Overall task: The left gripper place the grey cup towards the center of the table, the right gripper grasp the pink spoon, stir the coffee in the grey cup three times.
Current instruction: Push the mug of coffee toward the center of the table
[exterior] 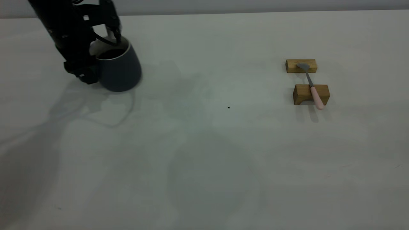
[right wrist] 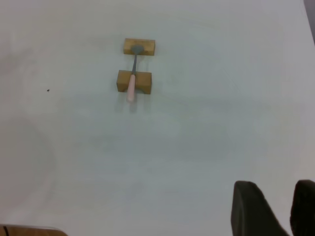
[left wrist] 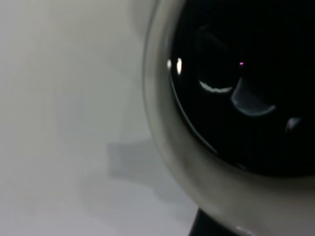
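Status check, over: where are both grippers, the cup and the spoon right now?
Left gripper at dark grey mug, far left. Right gripper high above table, away from pink-handled spoon, which bridges two wooden blocks. Nothing in between.

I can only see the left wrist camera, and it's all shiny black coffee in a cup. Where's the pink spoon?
Observer: The pink spoon lies across two wooden blocks on the right side of the table, as the exterior view shows it.
Operator: Is the cup in the middle yet?
Observer: No. The grey cup is far to the left and towards the back, with the left end effector at its rim.
Operator: Is the other arm grabbing the spoon?
Observer: Not yet. The right end effector is open above bare table, well apart from the spoon.
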Motion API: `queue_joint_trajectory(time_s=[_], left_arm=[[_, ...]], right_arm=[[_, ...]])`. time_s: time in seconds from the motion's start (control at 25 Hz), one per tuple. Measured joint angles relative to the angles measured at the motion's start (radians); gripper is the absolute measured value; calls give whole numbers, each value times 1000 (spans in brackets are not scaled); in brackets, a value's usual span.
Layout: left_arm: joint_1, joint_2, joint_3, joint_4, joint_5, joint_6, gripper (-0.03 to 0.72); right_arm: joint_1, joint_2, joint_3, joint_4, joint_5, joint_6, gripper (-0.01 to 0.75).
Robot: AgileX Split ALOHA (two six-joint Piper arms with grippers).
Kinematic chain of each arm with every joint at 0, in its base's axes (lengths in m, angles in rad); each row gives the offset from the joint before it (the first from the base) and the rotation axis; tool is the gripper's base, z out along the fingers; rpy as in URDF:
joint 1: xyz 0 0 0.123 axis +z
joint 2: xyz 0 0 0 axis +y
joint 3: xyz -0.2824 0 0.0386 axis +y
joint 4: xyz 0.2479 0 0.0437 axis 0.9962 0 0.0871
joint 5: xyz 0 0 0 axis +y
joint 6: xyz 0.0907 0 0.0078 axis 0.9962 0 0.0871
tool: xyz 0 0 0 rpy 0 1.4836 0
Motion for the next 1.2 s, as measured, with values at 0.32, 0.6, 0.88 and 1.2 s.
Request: queue_joint_trajectory(time_s=[0.32,0.6,0.88,1.2], left_arm=[[-89,0,0,-1,-43,13,567],[-181,0,0,-2,-57,-67,567],[-262,1,0,-2,-97,-155,567],[-337,1,0,-2,-135,-230,567]], right_arm=[[0,0,0,0,0,0,239],[0,0,0,0,0,0,239],[0,0,0,0,0,0,239],[0,0,0,0,0,0,239]])
